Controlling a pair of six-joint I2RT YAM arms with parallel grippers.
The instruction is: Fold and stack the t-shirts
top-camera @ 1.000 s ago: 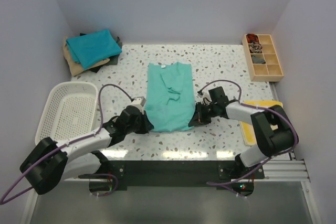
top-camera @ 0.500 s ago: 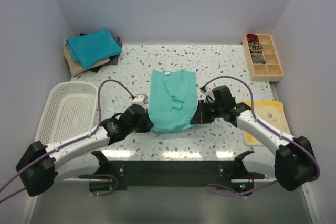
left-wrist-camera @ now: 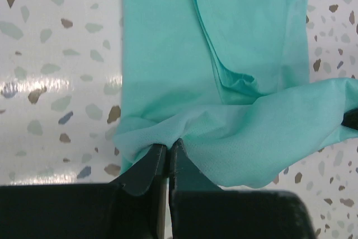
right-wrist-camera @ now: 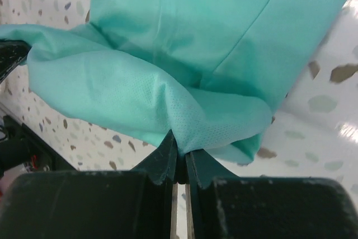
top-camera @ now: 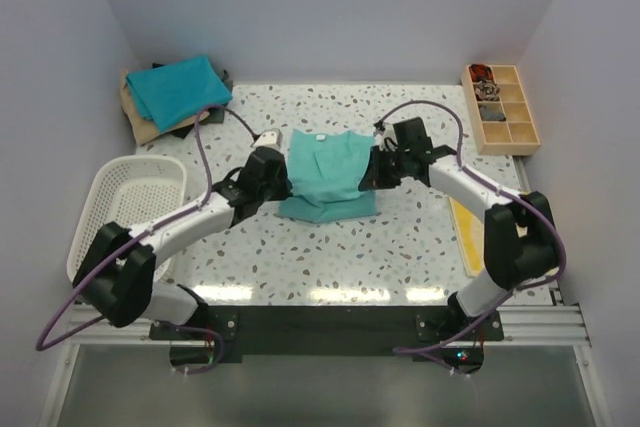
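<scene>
A light sea-green t-shirt (top-camera: 325,175) lies mid-table, its lower half lifted and doubled back toward the collar. My left gripper (top-camera: 281,179) is shut on the shirt's hem at its left side; the pinched cloth (left-wrist-camera: 168,138) shows in the left wrist view. My right gripper (top-camera: 372,173) is shut on the hem at the right side, and the pinched cloth (right-wrist-camera: 182,138) shows in the right wrist view. A deeper teal-blue folded shirt (top-camera: 178,89) tops a stack with a tan shirt (top-camera: 140,117) and a dark one at the back left.
A white mesh basket (top-camera: 125,212) stands at the left. A wooden compartment tray (top-camera: 500,109) sits at the back right. A yellow sheet (top-camera: 466,232) lies at the right edge under the right arm. The speckled table (top-camera: 400,247) reaches the front edge.
Both grippers moved away from me with the shirt's bottom hem, carrying it up over the shirt toward the collar. The shirt now looks about three quarters as long.
</scene>
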